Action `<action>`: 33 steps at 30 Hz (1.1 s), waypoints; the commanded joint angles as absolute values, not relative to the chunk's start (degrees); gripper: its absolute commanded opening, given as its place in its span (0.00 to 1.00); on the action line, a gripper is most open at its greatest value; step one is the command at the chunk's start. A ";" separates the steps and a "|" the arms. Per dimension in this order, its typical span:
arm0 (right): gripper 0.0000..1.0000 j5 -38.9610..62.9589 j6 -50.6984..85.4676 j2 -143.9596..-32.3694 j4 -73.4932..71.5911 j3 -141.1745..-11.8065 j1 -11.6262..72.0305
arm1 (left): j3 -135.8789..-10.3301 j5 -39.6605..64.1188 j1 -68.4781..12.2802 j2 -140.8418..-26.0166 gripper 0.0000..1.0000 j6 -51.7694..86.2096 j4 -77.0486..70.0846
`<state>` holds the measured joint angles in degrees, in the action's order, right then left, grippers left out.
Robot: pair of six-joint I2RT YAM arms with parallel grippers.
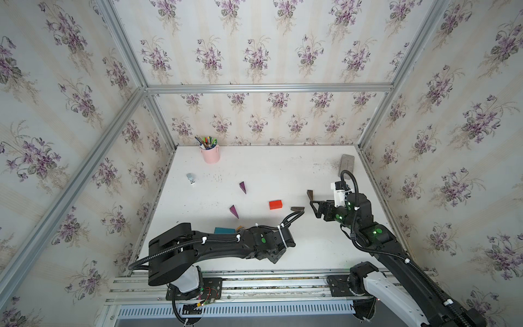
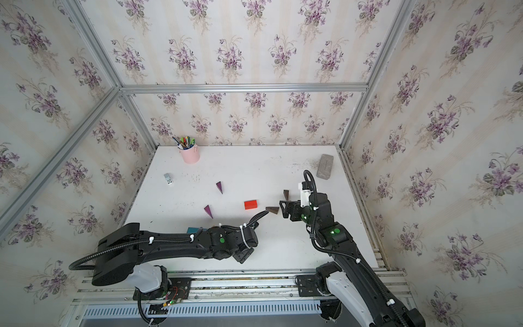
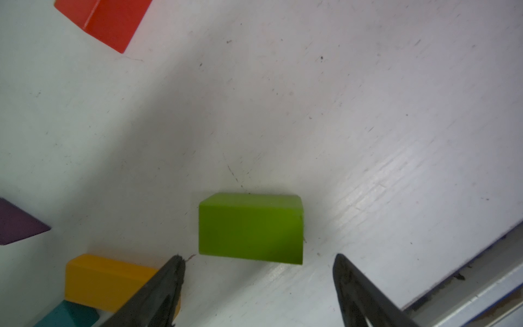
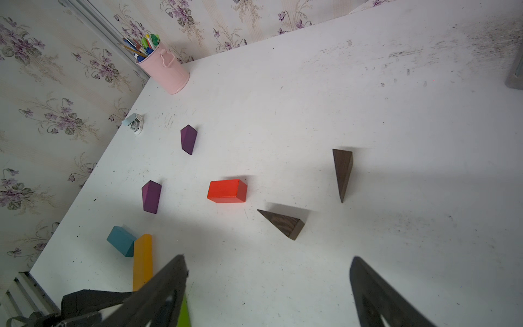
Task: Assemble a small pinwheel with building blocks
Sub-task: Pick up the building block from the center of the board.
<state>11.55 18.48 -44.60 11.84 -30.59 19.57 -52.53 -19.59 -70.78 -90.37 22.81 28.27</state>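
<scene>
Both top views are evenly bright under soft overhead light; the scuffed white tabletop [image 1: 283, 170] carries only faint shadows, and the aluminium frame posts [image 1: 121, 48] lean outward toward the picture's upper corners. In the left wrist view the green rectangular block [image 3: 250, 228] looks soft-edged, glare streaks the tabletop, and the left gripper's [image 3: 259, 266] black fingertips [image 3: 169, 271] blur.

Robot lab test cell, aluminium frame [image 1: 266, 88], wallpapered panels [image 1: 254, 42]

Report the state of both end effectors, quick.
Left end effector: open, empty; green block lies just ahead of its tips.
Right end effector: open, empty.
</scene>
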 commanded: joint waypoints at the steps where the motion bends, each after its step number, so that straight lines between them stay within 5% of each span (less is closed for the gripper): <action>1: 0.90 11.86 18.72 -44.43 11.02 -30.96 19.60 | -52.38 -19.82 -70.41 -90.82 0.83 23.38 26.99; 17: 0.90 12.49 18.63 -44.75 10.98 -30.87 19.42 | -52.23 -15.12 -68.02 -93.14 0.78 22.45 23.73; 33: 0.90 10.30 19.42 -44.70 11.99 -31.28 19.12 | -54.87 -15.62 -67.52 -96.25 0.62 26.13 23.66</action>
